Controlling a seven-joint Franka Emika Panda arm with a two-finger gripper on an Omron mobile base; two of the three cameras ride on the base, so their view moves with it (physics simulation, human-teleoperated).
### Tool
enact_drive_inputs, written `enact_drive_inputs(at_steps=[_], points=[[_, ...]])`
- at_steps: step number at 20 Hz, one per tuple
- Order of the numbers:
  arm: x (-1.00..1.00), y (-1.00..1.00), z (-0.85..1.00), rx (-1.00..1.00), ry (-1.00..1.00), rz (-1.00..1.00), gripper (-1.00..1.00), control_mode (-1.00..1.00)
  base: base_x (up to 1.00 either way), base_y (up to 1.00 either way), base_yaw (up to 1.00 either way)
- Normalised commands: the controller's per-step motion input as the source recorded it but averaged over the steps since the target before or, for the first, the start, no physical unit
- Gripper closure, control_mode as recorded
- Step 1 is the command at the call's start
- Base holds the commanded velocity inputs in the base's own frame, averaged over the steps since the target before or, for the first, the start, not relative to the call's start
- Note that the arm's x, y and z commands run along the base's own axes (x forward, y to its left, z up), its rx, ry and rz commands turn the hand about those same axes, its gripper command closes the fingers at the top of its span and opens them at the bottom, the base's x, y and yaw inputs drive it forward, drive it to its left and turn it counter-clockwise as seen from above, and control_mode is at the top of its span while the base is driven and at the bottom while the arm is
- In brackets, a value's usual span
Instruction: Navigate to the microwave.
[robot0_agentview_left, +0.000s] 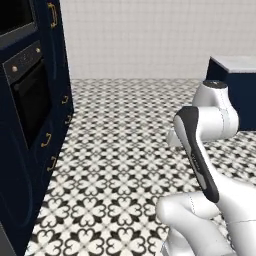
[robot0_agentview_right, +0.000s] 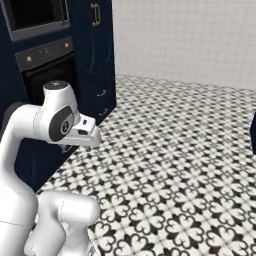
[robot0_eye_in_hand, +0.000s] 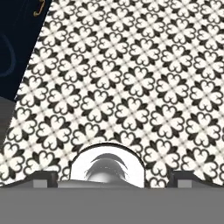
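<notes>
Microwave (robot0_agentview_right: 35, 17): sitting at 11 o'clock, built into navy cabinets above the oven (robot0_agentview_right: 47, 67).
Pincer (robot0_eye_in_hand: 112, 177): hanging over the patterned floor (robot0_eye_in_hand: 144, 78), tips well apart, carrying nothing.
Counter (robot0_agentview_left: 237, 65): standing at 2 o'clock.

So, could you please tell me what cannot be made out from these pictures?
- The microwave: cut off by the top edge in both base views; handle and keypad unseen.
- The oven: its lower part partly hidden by the arm in the right base view.
- The gripper: just the tips show in the hand view.
</notes>
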Motion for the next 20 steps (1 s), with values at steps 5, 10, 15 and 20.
enact_drive_inputs(at_steps=[5, 10, 15, 20], points=[[0.00, 0.00, 0.00, 0.00, 0.00, 0.00, -1.00, 1.00, 0.96, -0.17, 0.63], [0.00, 0.00, 0.00, 0.00, 0.00, 0.00, -1.00, 1.00, 1.00, -0.50, 0.43], [0.00, 0.00, 0.00, 0.00, 0.00, 0.00, -1.00, 1.00, 1.00, -0.38, 0.39], [0.00, 0.00, 0.00, 0.00, 0.00, 0.00, -1.00, 1.00, 1.00, -0.34, 0.49]])
